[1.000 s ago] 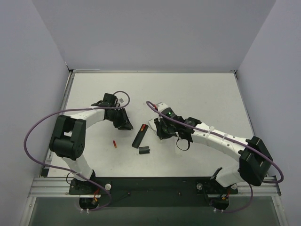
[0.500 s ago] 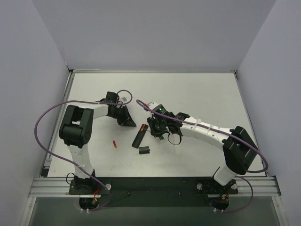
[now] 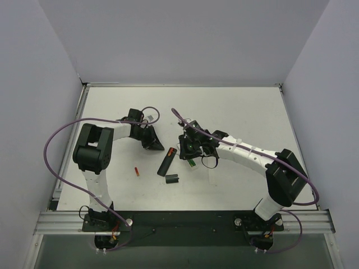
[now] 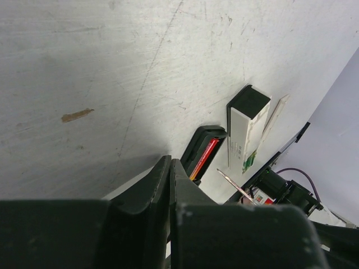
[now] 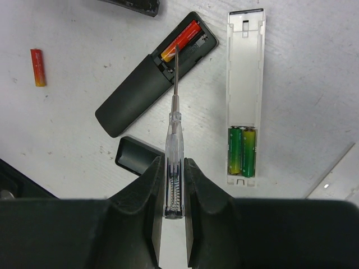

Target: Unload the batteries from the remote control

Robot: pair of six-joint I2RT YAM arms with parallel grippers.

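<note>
Beneath the screwdriver [image 5: 173, 126], one red battery [image 5: 188, 32] lies partly covered.

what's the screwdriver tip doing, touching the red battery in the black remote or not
Cannot tell. The right wrist view has the screwdriver tip overlapping the red battery in the black remote, but along the shaft neither contact nor gap shows.

No legible text anywhere. Small dark print and green marks on white remote [image 4: 245, 136], too blurred to read.
</note>
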